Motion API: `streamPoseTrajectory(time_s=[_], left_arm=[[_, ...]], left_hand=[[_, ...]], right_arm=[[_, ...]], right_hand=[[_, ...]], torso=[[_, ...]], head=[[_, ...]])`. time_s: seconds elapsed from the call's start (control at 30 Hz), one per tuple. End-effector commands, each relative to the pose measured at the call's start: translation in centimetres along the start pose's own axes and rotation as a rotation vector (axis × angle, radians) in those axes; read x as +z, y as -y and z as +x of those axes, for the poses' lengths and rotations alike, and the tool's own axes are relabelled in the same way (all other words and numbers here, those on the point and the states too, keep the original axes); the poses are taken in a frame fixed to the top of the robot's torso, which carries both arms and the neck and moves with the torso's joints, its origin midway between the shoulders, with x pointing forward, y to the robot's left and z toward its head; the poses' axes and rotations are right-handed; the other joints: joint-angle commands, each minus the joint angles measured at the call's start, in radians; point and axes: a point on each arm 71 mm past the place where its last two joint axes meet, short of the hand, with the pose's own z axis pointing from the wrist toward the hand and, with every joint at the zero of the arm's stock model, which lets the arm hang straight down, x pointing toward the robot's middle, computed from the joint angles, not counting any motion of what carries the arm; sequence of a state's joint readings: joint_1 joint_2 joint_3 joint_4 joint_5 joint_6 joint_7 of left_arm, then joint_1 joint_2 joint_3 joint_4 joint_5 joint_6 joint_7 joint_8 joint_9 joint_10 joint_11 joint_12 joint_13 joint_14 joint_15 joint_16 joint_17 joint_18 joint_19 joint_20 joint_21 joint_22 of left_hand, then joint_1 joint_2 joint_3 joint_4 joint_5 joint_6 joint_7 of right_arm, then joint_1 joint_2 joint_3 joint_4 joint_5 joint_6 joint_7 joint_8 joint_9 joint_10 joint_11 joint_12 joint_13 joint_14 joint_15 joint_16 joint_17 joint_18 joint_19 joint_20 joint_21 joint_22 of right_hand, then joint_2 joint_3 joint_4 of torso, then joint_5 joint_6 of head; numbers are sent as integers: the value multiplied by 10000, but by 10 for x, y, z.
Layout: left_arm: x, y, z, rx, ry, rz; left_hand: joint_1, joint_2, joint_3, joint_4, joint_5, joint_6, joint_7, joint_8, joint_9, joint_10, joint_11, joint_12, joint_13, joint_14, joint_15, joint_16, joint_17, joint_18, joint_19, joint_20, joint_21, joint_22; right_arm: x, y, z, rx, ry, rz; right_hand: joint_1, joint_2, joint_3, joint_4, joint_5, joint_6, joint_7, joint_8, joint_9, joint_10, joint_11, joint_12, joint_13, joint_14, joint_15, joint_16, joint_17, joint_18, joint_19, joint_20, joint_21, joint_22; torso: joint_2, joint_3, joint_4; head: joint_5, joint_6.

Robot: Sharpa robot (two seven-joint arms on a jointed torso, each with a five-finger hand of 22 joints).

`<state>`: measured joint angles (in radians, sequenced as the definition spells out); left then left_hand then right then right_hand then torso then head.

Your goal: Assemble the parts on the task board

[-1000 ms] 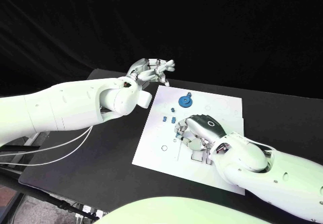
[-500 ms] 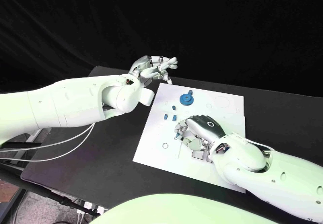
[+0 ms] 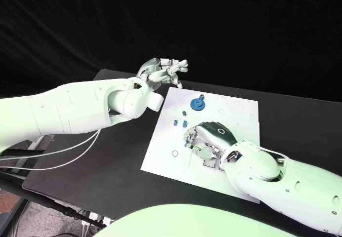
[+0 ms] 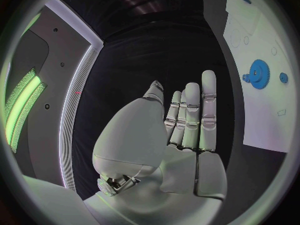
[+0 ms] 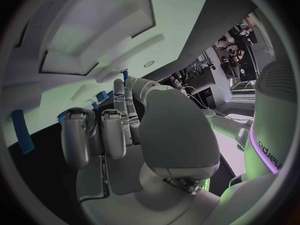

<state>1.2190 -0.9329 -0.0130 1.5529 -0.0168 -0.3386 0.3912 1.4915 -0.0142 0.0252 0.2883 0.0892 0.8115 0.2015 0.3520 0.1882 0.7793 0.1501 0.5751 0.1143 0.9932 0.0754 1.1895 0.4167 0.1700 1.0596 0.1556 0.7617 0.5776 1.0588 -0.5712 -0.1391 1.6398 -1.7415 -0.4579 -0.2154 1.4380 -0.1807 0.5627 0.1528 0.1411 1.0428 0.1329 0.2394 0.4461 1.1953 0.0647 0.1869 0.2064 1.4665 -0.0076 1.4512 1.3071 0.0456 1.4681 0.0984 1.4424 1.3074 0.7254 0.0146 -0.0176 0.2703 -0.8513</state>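
Observation:
The white task board point(image 3: 167, 148) lies in the middle of the black table. A blue gear point(image 3: 197, 103) stands on its far part, also seen in the left wrist view as the blue gear point(image 4: 257, 74). Small blue parts point(image 3: 179, 124) lie left of centre. My right hand point(image 3: 211, 137) is held palm down low over the board's middle, fingers curled, their tips at a small blue part point(image 3: 187, 144); whether it grips that part is hidden. Blue parts point(image 5: 100, 96) show past its fingers point(image 5: 75, 135). My left hand point(image 3: 164, 69) hovers over the board's far left corner, its fingers point(image 4: 194, 115) straight, holding nothing.
White cables point(image 3: 64, 153) hang off the table's left side under my left arm. The board has shallow recesses point(image 3: 206, 165) close to my right wrist. Bare black table point(image 3: 93, 163) lies left of the board.
My right hand has eased slightly toward the near left across the board. The left hand stays raised in about the same place.

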Motion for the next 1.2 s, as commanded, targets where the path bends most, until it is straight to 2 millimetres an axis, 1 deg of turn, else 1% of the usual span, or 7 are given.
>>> streamPoseTrajectory(time_s=[0.03,0.33,0.73,0.9,1.1,1.13,1.2], left_arm=[[0,1,2,-57,-56,59],[0,1,1,-53,-50,51],[0,1,1,-47,-36,52],[0,1,1,-44,-30,44],[0,1,1,-38,-17,39],[0,1,1,-37,-16,40],[0,1,1,-37,-15,41]], left_hand=[[105,-20,48,0,67,-39,79,-40,-15,-75,-12,3,-9,-42,-3,25,-9,140,24,47,-68,-15],[105,-20,48,0,67,-39,79,-40,-15,-75,-12,3,-9,-42,-3,25,-9,140,24,47,-68,-15],[108,-27,59,1,67,-39,81,-38,-16,-92,-8,6,-16,-54,0,24,-18,141,19,51,-79,-20],[108,-27,59,1,67,-39,81,-38,-16,-92,-8,6,-16,-54,0,24,-18,141,19,51,-79,-20],[109,-28,63,2,67,-40,82,-37,-16,-98,-7,6,-18,-58,1,24,-20,141,18,52,-82,-21],[109,-28,63,2,67,-40,82,-37,-16,-98,-7,6,-18,-58,1,24,-20,141,18,52,-82,-21],[109,-28,64,2,67,-41,82,-37,-16,-99,-6,6,-19,-59,1,24,-21,141,18,52,-82,-22]], right_arm=[[0,-1,3,-151,-297,-110],[0,1,5,-239,-477,-32],[-1,2,5,-390,-535,56],[0,1,7,-403,-686,-27],[-1,0,8,-371,-892,-99],[-1,0,8,-362,-878,-95],[-1,1,7,-347,-823,-63]], right_hand=[[-92,-19,36,-24,47,49,-7,35,15,75,-4,-50,10,508,-40,-8,-13,-164,457,-53,49,1998],[-114,-20,30,-25,36,54,-9,39,22,89,-4,-54,11,507,-40,-12,-23,-164,457,-55,47,1998],[-134,-19,27,-27,22,55,-10,41,27,98,-4,-61,11,503,-41,-23,-50,-162,454,-56,40,1996],[-193,-39,9,-26,-19,43,-11,35,35,103,-2,-85,9,503,-41,-25,-56,-155,439,-57,8,1981],[-427,-139,-65,37,-72,-4,-3,-3,40,117,11,-157,-1,500,-29,-30,-75,-147,422,-53,-27,1970],[-594,-207,-116,100,143,-50,3,-41,37,124,13,-207,-7,501,-22,-27,-75,-152,430,-47,-11,1982],[-686,-254,-156,131,194,-93,23,-73,32,118,32,-240,-11,504,-15,-20,-66,-153,433,-44,-7,1987]], torso=[[2,-2,-6],[0,-1,5],[4,8,-5],[-1,1,-10],[-2,0,-7],[-2,0,-7],[-3,0,-14]], head=[[23,-16],[28,-29],[20,-35],[14,-33],[12,-36],[12,-36],[-1,-38]])
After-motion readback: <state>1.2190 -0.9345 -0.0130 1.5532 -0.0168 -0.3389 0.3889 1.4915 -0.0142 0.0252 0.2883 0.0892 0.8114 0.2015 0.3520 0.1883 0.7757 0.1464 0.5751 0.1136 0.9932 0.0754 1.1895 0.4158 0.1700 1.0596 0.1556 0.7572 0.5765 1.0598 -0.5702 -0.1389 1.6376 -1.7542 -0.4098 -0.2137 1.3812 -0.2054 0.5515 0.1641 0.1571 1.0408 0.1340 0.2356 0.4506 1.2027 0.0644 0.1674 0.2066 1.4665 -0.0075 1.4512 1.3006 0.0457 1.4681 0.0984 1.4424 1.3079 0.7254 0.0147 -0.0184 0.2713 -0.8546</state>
